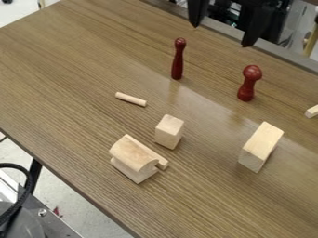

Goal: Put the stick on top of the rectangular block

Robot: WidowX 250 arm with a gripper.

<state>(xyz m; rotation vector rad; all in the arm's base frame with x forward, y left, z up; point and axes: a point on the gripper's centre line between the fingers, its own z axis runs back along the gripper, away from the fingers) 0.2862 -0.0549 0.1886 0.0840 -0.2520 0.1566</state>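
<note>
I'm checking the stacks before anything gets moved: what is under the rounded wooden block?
Under the rounded block, the edge of a pale wooden piece shows. Its top is covered, so its full shape can't be told.

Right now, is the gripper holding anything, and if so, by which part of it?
Nothing is held. The jaws of the gripper stand apart with nothing between them, and the round stick lies on the table.

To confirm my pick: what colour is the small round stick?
The stick is pale wood; camera view shows it best.
</note>
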